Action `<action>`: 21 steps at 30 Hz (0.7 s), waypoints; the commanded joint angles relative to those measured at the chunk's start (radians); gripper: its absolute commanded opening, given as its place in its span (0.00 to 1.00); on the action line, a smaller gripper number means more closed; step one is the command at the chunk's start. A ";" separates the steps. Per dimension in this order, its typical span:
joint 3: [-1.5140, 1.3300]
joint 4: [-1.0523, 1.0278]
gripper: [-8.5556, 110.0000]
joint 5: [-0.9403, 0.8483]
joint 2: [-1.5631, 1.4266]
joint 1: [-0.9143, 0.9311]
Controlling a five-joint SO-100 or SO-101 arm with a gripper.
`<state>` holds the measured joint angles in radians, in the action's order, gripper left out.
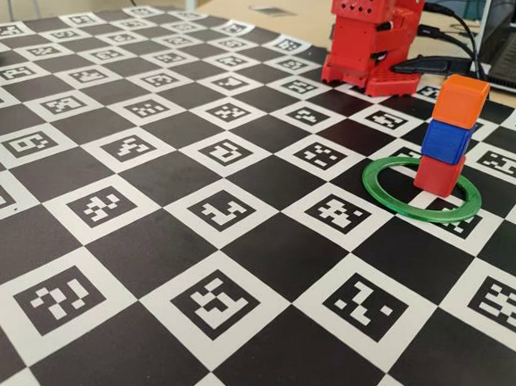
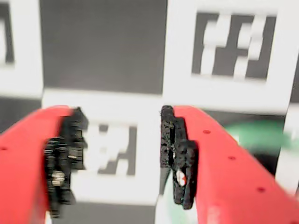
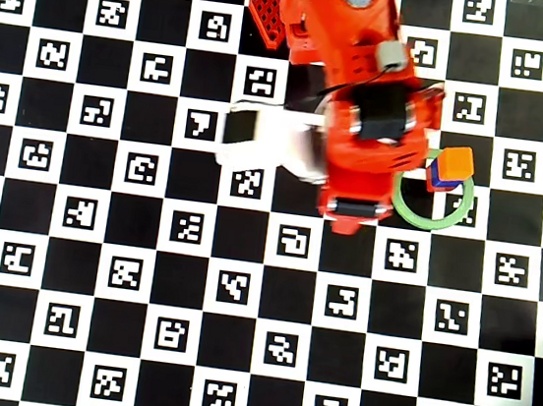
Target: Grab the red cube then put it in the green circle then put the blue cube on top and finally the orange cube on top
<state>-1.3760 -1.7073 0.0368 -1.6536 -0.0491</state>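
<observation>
Claw wide open, empty, above table. Beside it: orange cube atop blue, red inside ring.

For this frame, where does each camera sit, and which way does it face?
Fixed view: low beside the board, looking across at the orange cube stacked on the blue cube and red cube inside the green circle; the arm's base shows.
Wrist view: on the arm, facing down past the open claw at the board.
Overhead view: straight down; the arm's top shows.
Shared: all three show the green circle.
</observation>
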 commanded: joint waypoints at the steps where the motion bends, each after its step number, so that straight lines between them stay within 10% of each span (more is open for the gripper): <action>1: -0.040 0.084 0.09 -0.094 -0.117 0.089; 21: -0.882 0.650 0.02 -0.495 -0.816 0.091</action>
<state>-2.1844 -1.1382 -0.4111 -2.2642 0.0706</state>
